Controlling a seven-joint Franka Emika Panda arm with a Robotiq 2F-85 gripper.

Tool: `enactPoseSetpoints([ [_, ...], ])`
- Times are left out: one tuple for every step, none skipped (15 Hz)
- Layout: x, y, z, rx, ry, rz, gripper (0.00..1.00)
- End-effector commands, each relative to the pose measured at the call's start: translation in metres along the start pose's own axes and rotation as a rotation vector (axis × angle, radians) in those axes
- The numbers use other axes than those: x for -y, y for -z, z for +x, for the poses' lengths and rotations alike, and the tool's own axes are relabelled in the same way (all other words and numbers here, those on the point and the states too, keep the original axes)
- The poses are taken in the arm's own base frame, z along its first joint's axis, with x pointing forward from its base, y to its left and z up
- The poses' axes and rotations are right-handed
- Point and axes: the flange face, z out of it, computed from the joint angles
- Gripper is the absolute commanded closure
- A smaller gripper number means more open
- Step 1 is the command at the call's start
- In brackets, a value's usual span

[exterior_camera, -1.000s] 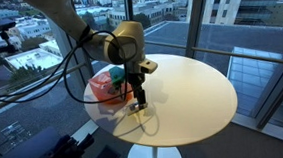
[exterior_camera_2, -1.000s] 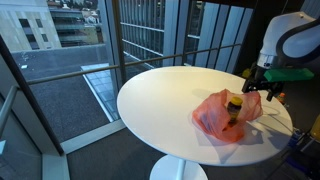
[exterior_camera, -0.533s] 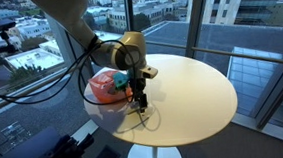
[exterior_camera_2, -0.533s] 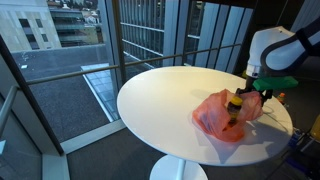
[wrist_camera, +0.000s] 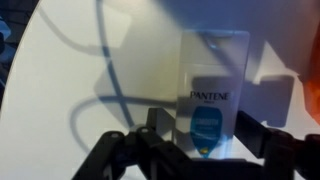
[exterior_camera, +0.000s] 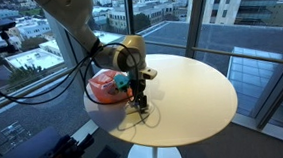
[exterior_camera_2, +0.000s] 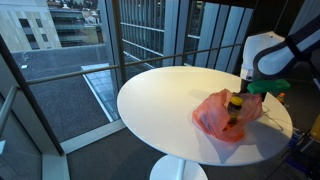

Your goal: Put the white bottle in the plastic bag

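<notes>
Bottle look: white bottle (wrist_camera: 212,95), flat-faced with squared shoulders, "PANTENE" in dark letters above a blue patch.
Bottle place: lying flat on the white bench (exterior_camera: 192,90), straight under the tool (wrist_camera: 203,135), between its fingers and outside the bag.
Tool: spread, one dark finger on each side of the bottle's lower part; whether touching the bottle, cannot tell.
Wrist view only: bottle's lettering and colour; a sliver of red at the frame edge, beside the tool.
Exterior views only: crumpled red plastic bag (exterior_camera: 104,85) just beside the tool (exterior_camera: 140,97), resting on the round bench (exterior_camera_2: 160,100); bag (exterior_camera_2: 222,115) in front of the tool (exterior_camera_2: 248,92), with a dark, yellow-topped item showing through it.
Hard to make out: bottle in both exterior views, white on white and covered by arm or bag; wrist picture blurred, bottle's bottom end hidden by the fingers.
</notes>
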Motion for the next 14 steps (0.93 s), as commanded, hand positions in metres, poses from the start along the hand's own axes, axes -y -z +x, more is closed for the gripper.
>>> enactPoseSetpoints([
  [-0.006, 0.015, 0.008, -0.027, -0.013, -0.001, 0.53],
  [-0.009, 0.021, 0.010, -0.033, -0.025, 0.005, 0.62],
  [-0.011, 0.026, 0.011, -0.038, -0.032, 0.012, 0.68],
  [-0.013, 0.031, 0.013, -0.043, -0.043, 0.018, 0.74],
  [-0.015, 0.036, 0.014, -0.051, -0.053, 0.020, 0.74],
  [-0.017, 0.042, 0.015, -0.060, -0.061, 0.024, 0.74],
  [-0.019, 0.049, 0.015, -0.069, -0.068, 0.028, 0.74],
  [-0.019, 0.055, 0.015, -0.078, -0.075, 0.032, 0.74],
  [-0.018, 0.062, 0.015, -0.087, -0.079, 0.038, 0.74],
  [-0.016, 0.069, 0.013, -0.099, -0.082, 0.044, 0.74],
  [-0.014, 0.075, 0.012, -0.110, -0.083, 0.048, 0.74],
  [-0.011, 0.083, 0.010, -0.124, -0.089, 0.052, 0.74],
  [-0.008, 0.091, 0.008, -0.136, -0.095, 0.057, 0.74],
  [-0.004, 0.098, 0.006, -0.147, -0.102, 0.064, 0.74],
])
